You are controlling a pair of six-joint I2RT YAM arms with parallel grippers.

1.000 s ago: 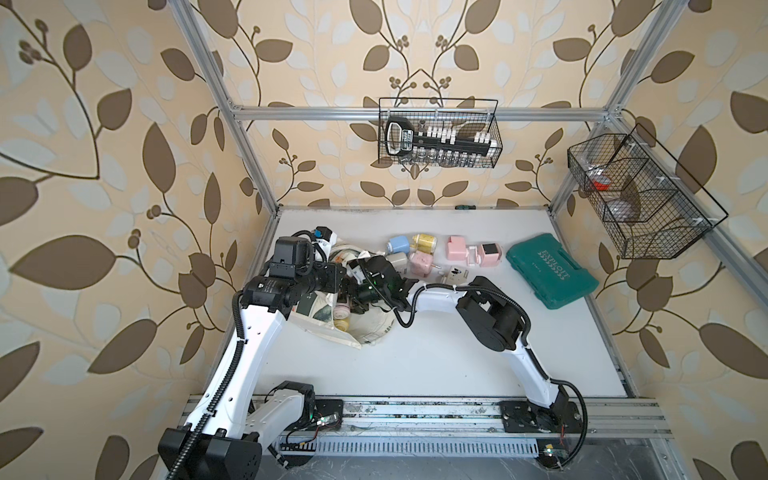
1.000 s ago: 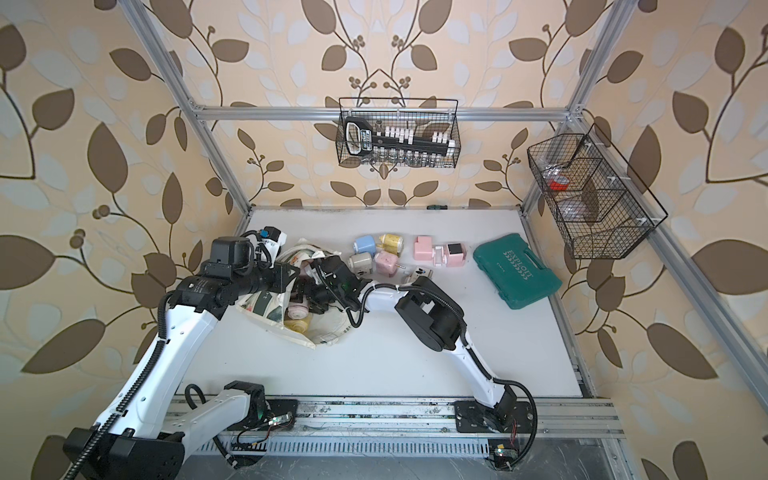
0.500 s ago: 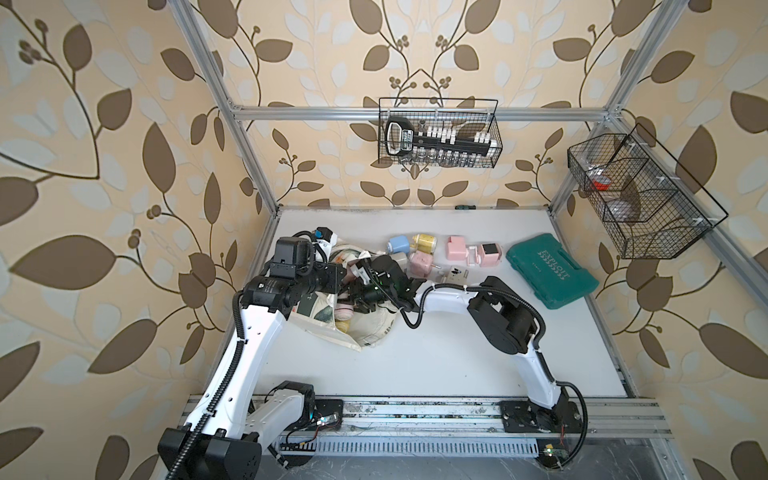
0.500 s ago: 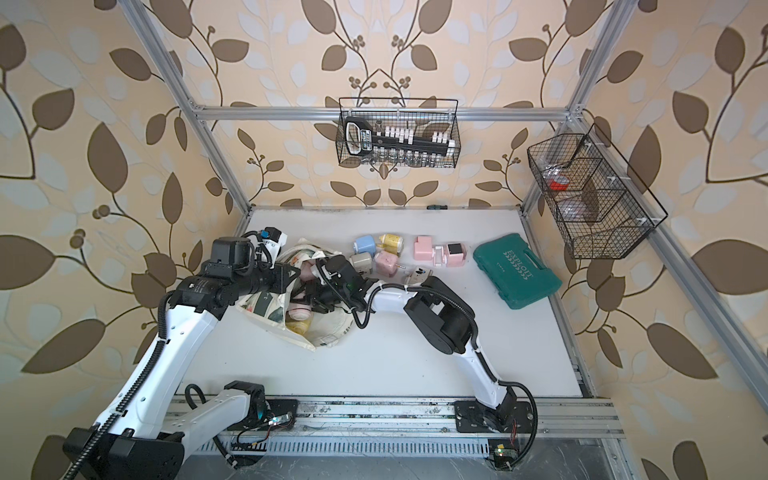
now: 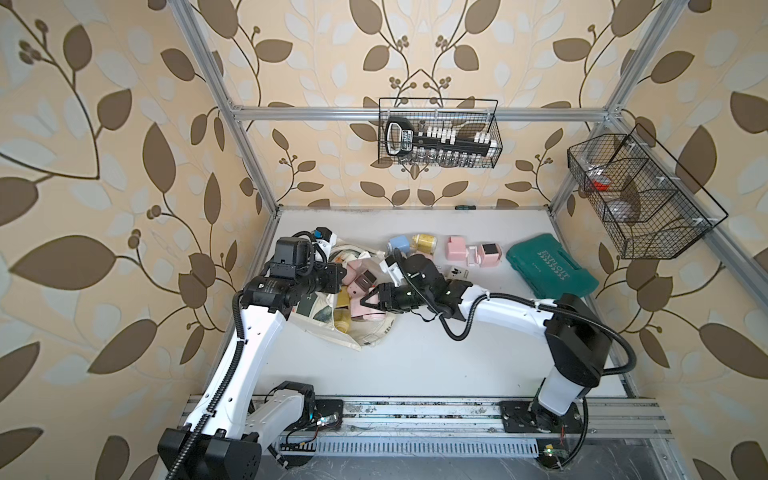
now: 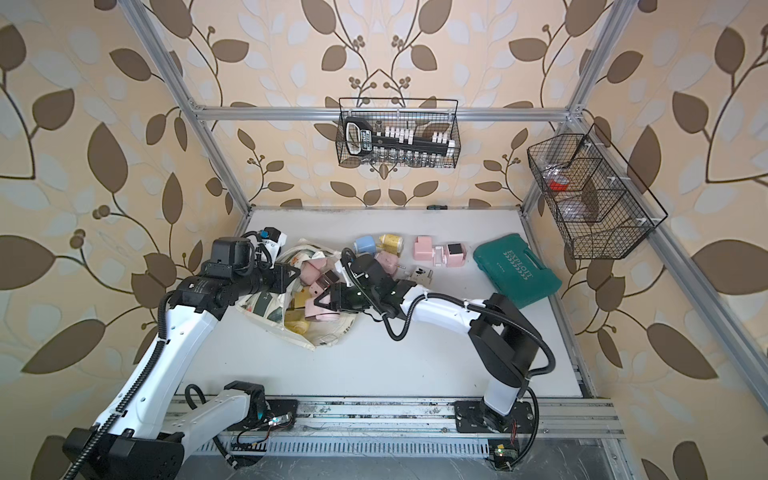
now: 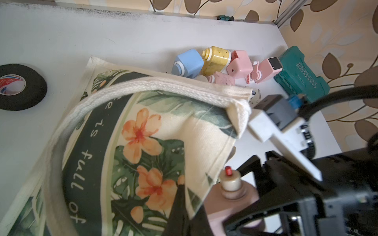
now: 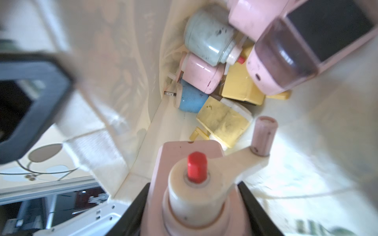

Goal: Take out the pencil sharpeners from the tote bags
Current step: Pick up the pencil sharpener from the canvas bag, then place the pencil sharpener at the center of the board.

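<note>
The cream tote bag (image 5: 368, 334) (image 6: 328, 332) with its leaf and flower print (image 7: 143, 132) lies at the table's left, mouth facing right. My left gripper (image 5: 338, 276) (image 7: 182, 208) is shut on the bag's upper rim and holds it up. At the bag's mouth my right gripper (image 5: 368, 305) (image 8: 196, 210) is shut on a pink pencil sharpener (image 5: 365, 315) (image 8: 196, 194) with a cream crank and red knob. Several more pencil sharpeners, mint-grey (image 8: 208, 47), pink (image 8: 202, 73), blue (image 8: 190, 98) and yellow (image 8: 223, 120), lie deeper in the bag.
Behind the bag, a blue sharpener (image 5: 400, 244), a yellow one (image 5: 424, 243) and three pink ones (image 5: 457, 248) lie on the table. A teal EXPLOIT case (image 5: 550, 272) sits at the right. A black tape roll (image 7: 20, 87) lies nearby. Wire baskets (image 5: 438, 137) (image 5: 640, 199) hang on the walls.
My right gripper has closed on the pink sharpener and drawn back to the right, toward the bag's mouth. The left arm has held still on the bag's rim.
</note>
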